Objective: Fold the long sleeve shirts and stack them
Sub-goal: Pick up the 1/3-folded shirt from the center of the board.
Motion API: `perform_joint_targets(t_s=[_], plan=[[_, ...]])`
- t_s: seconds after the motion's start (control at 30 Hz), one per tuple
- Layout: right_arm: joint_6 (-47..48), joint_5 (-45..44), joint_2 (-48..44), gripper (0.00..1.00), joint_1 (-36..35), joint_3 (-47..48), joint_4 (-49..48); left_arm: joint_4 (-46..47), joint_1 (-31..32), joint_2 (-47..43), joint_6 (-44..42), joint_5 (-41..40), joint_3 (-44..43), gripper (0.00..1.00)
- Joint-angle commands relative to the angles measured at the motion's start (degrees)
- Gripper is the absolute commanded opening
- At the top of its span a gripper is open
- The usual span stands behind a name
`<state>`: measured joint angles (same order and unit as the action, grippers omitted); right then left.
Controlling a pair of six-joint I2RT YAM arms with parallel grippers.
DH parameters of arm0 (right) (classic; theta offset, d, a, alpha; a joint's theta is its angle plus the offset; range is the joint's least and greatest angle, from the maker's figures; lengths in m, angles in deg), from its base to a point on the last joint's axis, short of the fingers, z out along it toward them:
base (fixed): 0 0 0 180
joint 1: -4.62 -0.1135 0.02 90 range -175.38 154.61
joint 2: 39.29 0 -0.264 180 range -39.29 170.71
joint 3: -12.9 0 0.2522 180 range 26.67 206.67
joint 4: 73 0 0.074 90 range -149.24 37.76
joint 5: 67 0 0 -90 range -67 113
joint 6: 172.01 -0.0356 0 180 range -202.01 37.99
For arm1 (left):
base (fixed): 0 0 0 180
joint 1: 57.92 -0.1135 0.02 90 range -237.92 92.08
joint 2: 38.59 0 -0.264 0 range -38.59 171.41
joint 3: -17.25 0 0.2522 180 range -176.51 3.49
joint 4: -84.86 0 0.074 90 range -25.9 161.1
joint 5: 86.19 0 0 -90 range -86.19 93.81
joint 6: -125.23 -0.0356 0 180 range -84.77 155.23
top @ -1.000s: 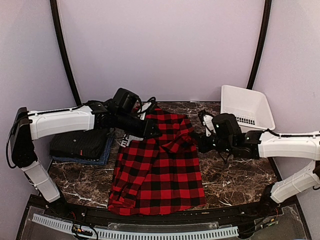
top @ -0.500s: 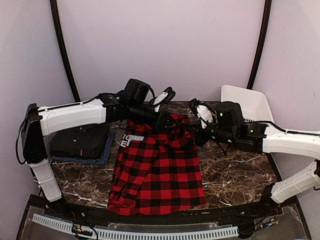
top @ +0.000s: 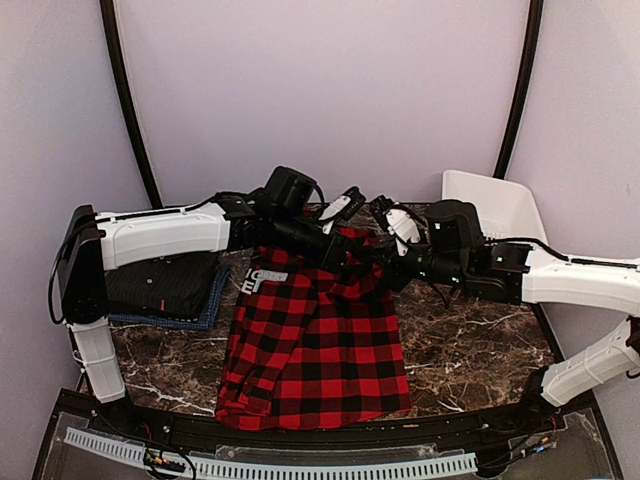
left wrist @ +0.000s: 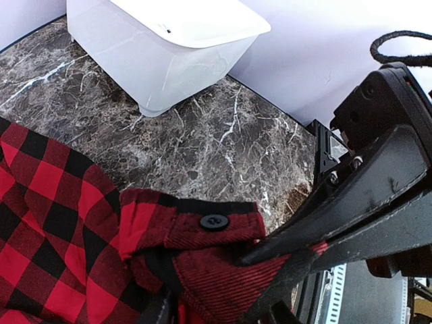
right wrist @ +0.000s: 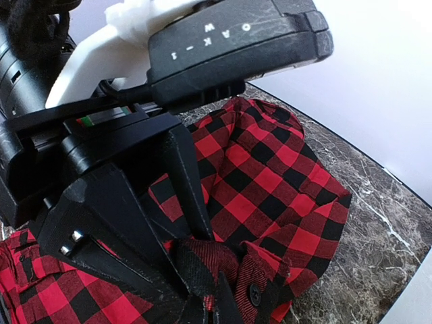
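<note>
"OAK-1" on black camera housing [right wrist: 229, 40]

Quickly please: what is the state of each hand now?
Left hand: at the cuff of the checked shirt; grip cannot be told.
Right hand: closed on the same cuff.

Dark marble table [top: 470, 350], checked shirt [top: 315, 350] spread centre, blue shirt [top: 160, 323] left, white basket [top: 495, 215] far right.

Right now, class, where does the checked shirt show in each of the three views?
Top view: the checked shirt lies spread over the middle of the table.
Left wrist: the shirt fills the lower left, its buttoned cuff at centre.
Right wrist: the shirt fills the centre and bottom.
Shared landmark: the marble table.
</note>
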<state>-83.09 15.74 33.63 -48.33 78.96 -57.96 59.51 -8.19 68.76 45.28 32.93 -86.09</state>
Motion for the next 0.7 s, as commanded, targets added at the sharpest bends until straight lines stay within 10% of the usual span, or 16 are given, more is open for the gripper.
perform_joint_targets(t_s=[0.0,0.2,0.43,0.67], plan=[[0.10,0.76,0.21,0.00,-0.74,1.40,-1.47,3.19,0.48,-0.22,1.13,1.14,-1.01,0.31],[-3.19,-3.78,-0.10,0.06,-0.75,1.57,0.16,4.72,0.60,0.51,3.35,-6.78,-0.40,0.00],[-11.23,-13.23,-3.16,0.54,0.09,1.34,6.12,4.81,-0.03,-3.73,11.06,-30.33,2.22,0.00],[-20.57,-13.12,-8.05,0.65,1.42,-3.71,10.21,2.68,-4.39,-13.34,22.19,-39.64,7.75,0.00]])
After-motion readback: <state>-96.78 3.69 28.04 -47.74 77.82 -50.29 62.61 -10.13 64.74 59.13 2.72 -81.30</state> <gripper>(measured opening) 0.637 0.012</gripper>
